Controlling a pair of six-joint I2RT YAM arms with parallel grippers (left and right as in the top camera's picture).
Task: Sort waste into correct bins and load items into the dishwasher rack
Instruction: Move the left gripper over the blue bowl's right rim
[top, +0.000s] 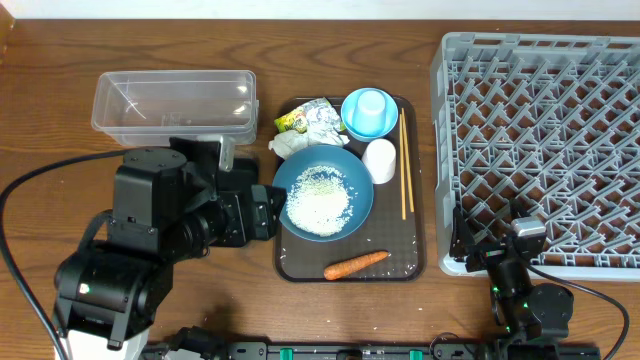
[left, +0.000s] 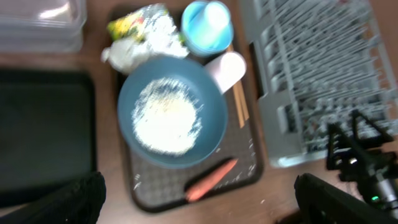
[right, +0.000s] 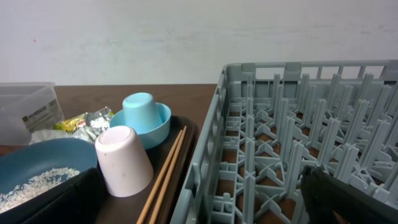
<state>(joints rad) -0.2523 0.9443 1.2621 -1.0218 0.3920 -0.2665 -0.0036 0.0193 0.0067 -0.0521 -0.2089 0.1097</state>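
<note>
The large dark blue bowl (top: 322, 198) holds white rice (top: 318, 200) on a dark brown tray (top: 412, 262). The carrot (top: 356, 264) lies at the tray's front. The green-yellow wrapper (top: 305, 118) and white tissue (top: 288, 144) sit at its back left. The light blue cup (top: 372, 104) stands upside down in the small light blue bowl (top: 352, 122). The white cup (top: 380, 160) and the chopsticks (top: 405, 165) lie beside them. My left gripper (top: 268, 212) is open and empty, left of the big bowl (left: 171, 112). My right gripper (top: 462, 240) is open and empty at the grey rack's (top: 545, 150) front left corner.
The clear tub (top: 170, 100) stands at the back left. The black tray (left: 43, 130) shows in the left wrist view, left of the brown tray; my left arm hides it from overhead. The rack (right: 292, 143) fills the right side.
</note>
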